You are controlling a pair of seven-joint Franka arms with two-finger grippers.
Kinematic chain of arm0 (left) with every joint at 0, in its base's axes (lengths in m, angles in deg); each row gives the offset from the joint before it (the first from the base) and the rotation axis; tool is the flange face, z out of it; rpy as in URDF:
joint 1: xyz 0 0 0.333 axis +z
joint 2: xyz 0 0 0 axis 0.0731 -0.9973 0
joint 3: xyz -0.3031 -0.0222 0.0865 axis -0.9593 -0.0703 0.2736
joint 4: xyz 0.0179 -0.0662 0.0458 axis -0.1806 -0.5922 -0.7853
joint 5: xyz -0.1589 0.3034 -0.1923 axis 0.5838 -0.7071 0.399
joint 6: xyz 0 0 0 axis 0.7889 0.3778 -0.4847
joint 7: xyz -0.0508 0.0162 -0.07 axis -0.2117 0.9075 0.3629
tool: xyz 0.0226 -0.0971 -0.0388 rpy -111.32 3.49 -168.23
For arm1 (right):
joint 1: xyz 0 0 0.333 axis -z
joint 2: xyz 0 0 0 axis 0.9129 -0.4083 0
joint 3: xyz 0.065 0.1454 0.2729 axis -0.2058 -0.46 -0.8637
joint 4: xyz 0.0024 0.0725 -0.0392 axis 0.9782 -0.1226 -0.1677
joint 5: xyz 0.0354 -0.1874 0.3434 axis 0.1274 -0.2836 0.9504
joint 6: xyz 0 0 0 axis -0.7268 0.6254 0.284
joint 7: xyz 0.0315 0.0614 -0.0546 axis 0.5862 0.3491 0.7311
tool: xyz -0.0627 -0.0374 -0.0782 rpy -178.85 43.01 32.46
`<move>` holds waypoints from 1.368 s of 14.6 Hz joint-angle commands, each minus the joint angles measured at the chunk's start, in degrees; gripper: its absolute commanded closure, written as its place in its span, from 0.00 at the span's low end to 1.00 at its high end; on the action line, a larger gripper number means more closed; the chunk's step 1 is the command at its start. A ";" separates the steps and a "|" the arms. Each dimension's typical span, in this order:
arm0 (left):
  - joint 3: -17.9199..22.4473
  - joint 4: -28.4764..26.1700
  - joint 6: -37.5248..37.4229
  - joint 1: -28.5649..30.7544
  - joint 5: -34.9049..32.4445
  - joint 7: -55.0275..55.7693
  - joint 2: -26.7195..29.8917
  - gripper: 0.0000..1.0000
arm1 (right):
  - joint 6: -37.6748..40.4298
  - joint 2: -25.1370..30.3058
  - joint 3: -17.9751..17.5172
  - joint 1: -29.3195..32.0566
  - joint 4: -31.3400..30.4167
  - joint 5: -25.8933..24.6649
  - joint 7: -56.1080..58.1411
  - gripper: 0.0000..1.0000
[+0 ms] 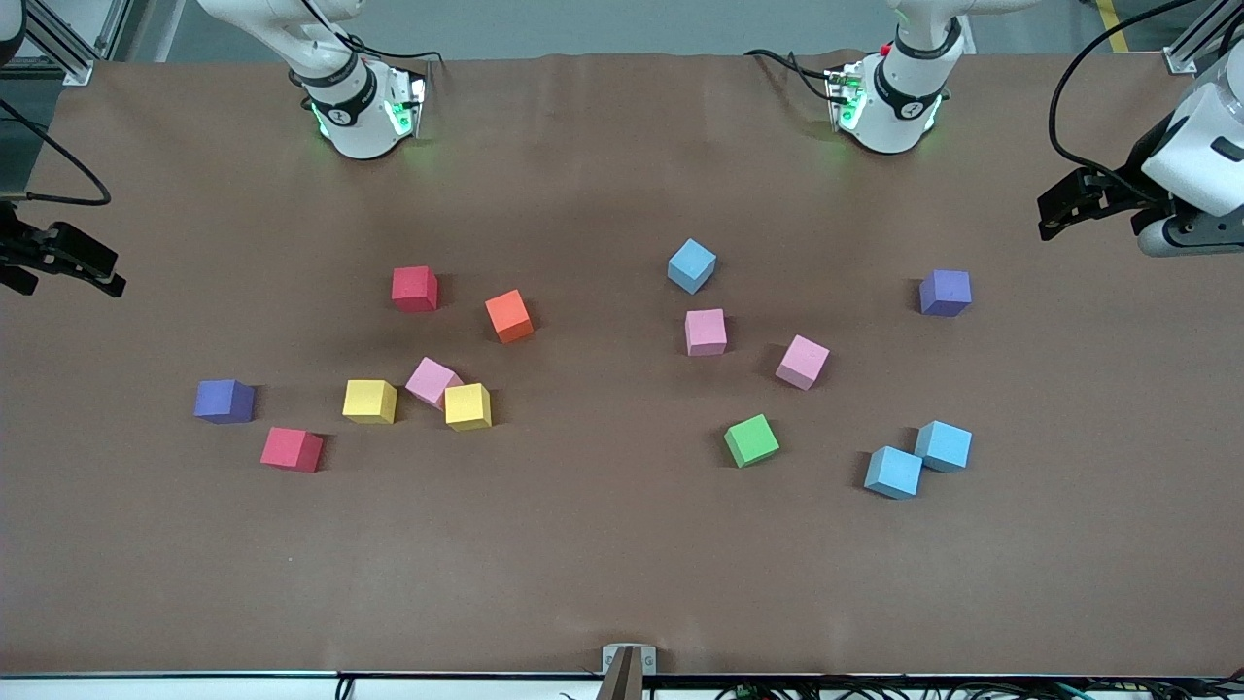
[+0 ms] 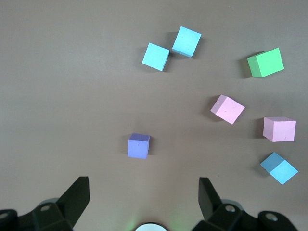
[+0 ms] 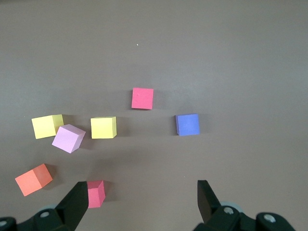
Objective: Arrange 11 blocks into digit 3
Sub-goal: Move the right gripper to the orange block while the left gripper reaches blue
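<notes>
While both arms wait at the table's (image 1: 603, 564) ends, I see the left gripper (image 1: 1069, 209) and the right gripper (image 1: 73, 262) with jaws wide apart, holding nothing. The blocks lie loose, no digit formed: two red, orange (image 1: 509, 316), two yellow and a pink (image 1: 432, 380) toward the right arm's end. Three light blue, two pink and green (image 1: 751, 439) lie toward the left arm's, with a purple cube (image 1: 946, 293) near each end.
</notes>
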 commanded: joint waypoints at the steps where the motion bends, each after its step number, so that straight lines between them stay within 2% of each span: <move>1: -0.15 0.87 -0.16 0.26 0.09 -0.62 -0.04 0.00 | -0.46 1.42 -0.41 0.29 -1.07 0.22 -0.56 0.00; 6: -0.15 0.96 0.19 0.26 0.79 -0.70 -1.79 0.00 | -0.55 1.25 -0.59 0.11 -0.89 0.48 -0.73 0.00; 9: -1.12 -0.18 3.18 -1.32 1.84 0.25 -3.20 0.00 | -0.55 0.11 -0.77 -0.67 -0.37 0.74 -0.73 0.00; 11: -3.40 -2.28 5.63 -1.76 2.02 1.84 -4.26 0.00 | -1.59 -2.00 -0.77 -1.81 0.86 1.01 -0.91 0.00; 15: -10.51 -9.92 13.01 -1.94 2.28 14.83 -4.26 0.00 | -5.28 -6.91 -0.77 -5.06 1.39 1.09 -1.08 0.00; 20: -18.86 -21.08 24.87 -1.94 2.19 29.77 -4.79 0.00 | -5.99 -11.57 -0.85 -14.80 -0.01 1.09 -1.87 0.00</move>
